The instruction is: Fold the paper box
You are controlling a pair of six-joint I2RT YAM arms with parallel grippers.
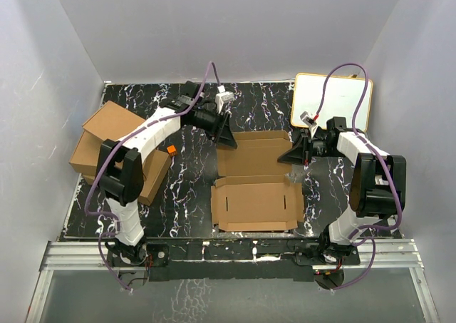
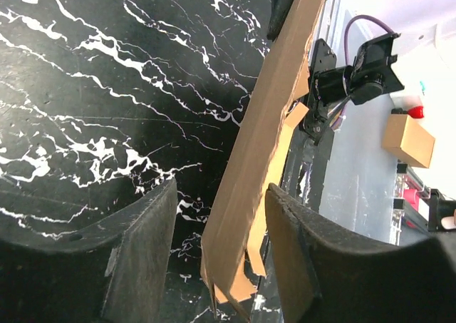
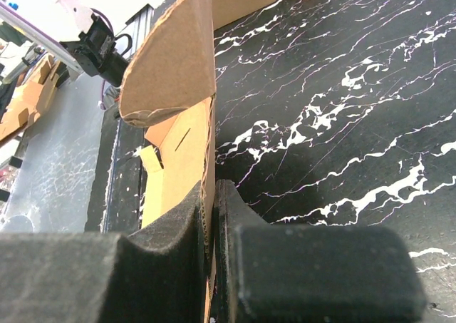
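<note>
Fold in progress: the paper box (image 1: 256, 202) sits mid-counter (image 1: 187, 195). Right claw (image 1: 299, 155) is clamped tight on its right flap. Left claw (image 1: 228, 136) straddles the far-left flap, jaws apart w/ a gap. Best approach: seat deep, clamp square, then raise both sides evenly.

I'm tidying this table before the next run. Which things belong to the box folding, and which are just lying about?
In use: paper box; left gripper straddling its left edge; right gripper clamped on its right edge.
Lying about: pile of cardboard boxes; white board; small orange object.
</note>
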